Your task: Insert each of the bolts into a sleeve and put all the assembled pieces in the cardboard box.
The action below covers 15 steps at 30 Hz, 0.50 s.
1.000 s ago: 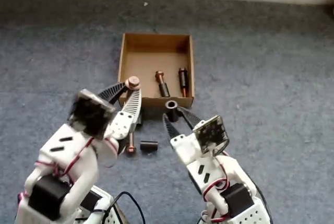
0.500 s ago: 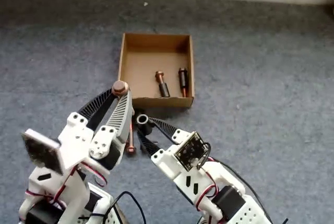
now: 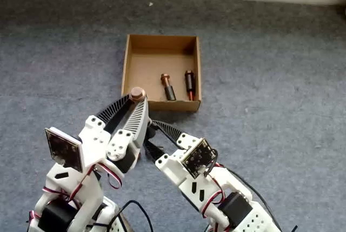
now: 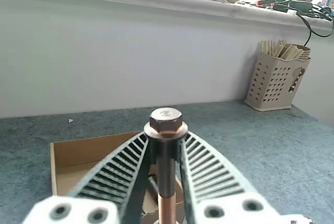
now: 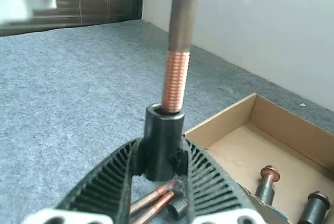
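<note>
Left arm (image 3: 81, 156) jaws pinch copper flanged bolt (image 4: 166, 125), axis vertical, head up; right arm (image 3: 194, 161) jaws pinch black cylindrical sleeve (image 5: 163, 140) directly beneath, threaded tip just inside bore mouth.

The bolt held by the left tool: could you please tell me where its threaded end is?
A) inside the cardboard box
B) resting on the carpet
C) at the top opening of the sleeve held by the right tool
C: the right wrist view shows the bolt with its threaded end at the top opening of the sleeve clamped in the right tool.
</note>
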Each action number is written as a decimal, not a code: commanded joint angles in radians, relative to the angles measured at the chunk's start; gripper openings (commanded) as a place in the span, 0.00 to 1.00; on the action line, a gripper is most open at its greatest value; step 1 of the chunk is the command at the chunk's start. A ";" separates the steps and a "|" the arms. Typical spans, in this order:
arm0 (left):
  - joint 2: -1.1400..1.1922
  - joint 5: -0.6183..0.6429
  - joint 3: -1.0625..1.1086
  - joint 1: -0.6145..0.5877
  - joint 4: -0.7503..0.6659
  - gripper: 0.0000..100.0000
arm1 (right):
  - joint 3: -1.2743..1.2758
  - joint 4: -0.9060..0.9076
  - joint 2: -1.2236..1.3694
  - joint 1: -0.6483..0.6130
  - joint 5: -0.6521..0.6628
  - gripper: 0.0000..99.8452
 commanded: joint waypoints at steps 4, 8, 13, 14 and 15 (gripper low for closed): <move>-0.008 0.009 -0.004 0.030 -0.032 0.01 | -0.022 -0.030 -0.018 -0.004 0.011 0.01; -0.008 0.009 -0.004 0.031 -0.003 0.01 | -0.022 -0.030 -0.018 -0.002 0.011 0.01; -0.008 0.006 0.024 0.025 0.011 0.01 | -0.024 -0.030 -0.018 0.038 0.009 0.01; -0.008 -0.003 0.035 0.027 0.011 0.01 | -0.024 -0.030 -0.018 0.051 0.009 0.01; -0.008 -0.021 0.044 0.031 0.011 0.01 | -0.025 -0.031 -0.018 0.059 0.009 0.01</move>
